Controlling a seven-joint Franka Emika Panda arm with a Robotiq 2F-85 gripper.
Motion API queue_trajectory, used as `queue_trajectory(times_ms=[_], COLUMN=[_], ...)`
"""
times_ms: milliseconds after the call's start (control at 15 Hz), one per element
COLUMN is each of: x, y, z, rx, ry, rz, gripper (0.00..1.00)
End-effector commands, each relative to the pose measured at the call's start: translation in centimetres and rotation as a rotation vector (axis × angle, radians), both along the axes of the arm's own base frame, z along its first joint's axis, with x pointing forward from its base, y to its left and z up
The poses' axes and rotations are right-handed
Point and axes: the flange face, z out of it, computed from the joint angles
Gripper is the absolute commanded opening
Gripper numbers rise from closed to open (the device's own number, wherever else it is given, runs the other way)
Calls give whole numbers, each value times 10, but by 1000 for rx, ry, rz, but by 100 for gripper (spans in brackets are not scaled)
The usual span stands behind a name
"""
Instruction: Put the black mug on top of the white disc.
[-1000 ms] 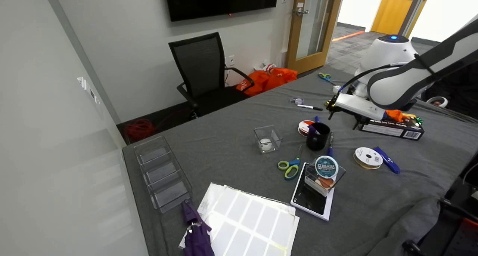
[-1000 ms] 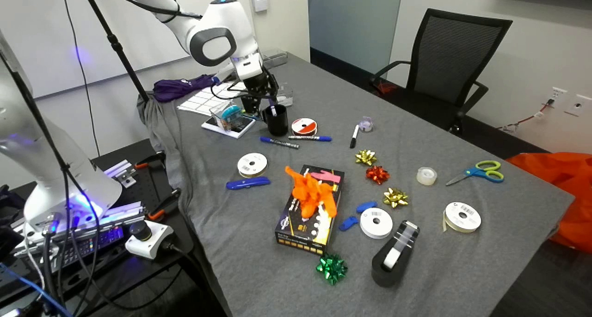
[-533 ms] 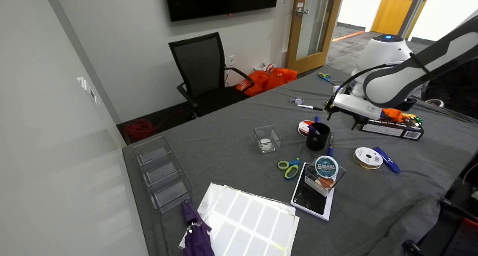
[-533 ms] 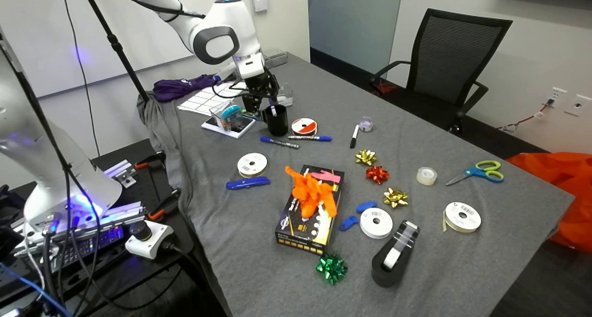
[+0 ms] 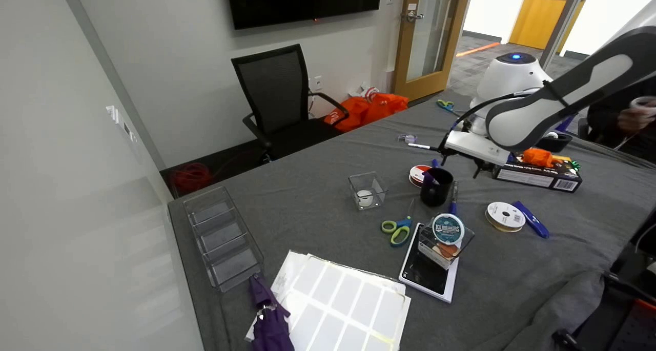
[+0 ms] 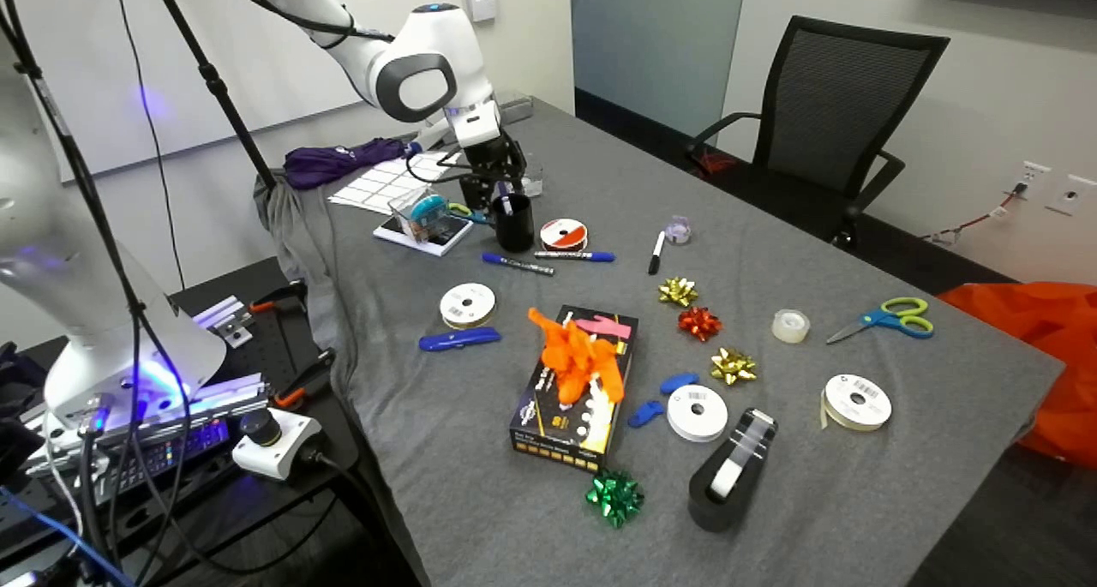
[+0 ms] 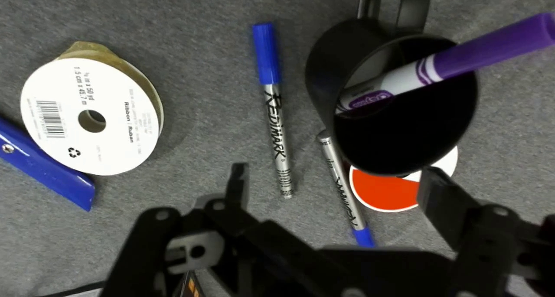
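Hovering over the grey cloth (image 6: 463, 467), the gripper (image 7: 334, 169) points downward with its fingers (image 7: 438, 197) parted wide, released. The mug (image 7: 403, 132) stands upright on the cloth near the gripper, outside its grip; from where I stand I cannot tell whether one brushes the other. Leaning inside the mug is a purple marker (image 7: 490, 50), its cap poking out past the rim, and the mug's handle (image 7: 414, 11) shows toward the top of the wrist view.

The white disc (image 7: 110, 115) lies flat, printed face up, well apart from the mug. A blue tool (image 7: 54, 175) rests just beside it. Between disc and mug runs a blue-capped pen (image 7: 277, 132), and a second pen (image 7: 344, 188) lies closer in, its end by the mug's base. Past that sits a red-and-white spool (image 7: 383, 190), partly hidden behind the mug in the wrist view.

Farther along, in an exterior view, I see green-handled scissors (image 5: 401, 233) near the mug and a teal tin (image 5: 448, 229) perched above a dark slab (image 5: 423, 269) with a white edge. A black box (image 6: 548, 420) lies well away from the mug, with an orange bundle (image 6: 578, 360) heaped on top, and a green bow (image 6: 614, 496) sits near one end of it. A red bow (image 6: 699, 322) and a tape dispenser (image 6: 728, 484) share the same stretch of cloth.
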Motion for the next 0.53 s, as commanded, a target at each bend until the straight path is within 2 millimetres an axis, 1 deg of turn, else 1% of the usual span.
queue_trajectory(times_ms=[0, 67, 200, 467], x=[2, 2, -5, -8], y=[0, 0, -1, 3], z=[-1, -1, 0, -11], rx=[-1, -1, -8, 12], ry=[1, 0, 19, 65], rz=[1, 1, 38, 48], gripper=[100, 100, 100, 100])
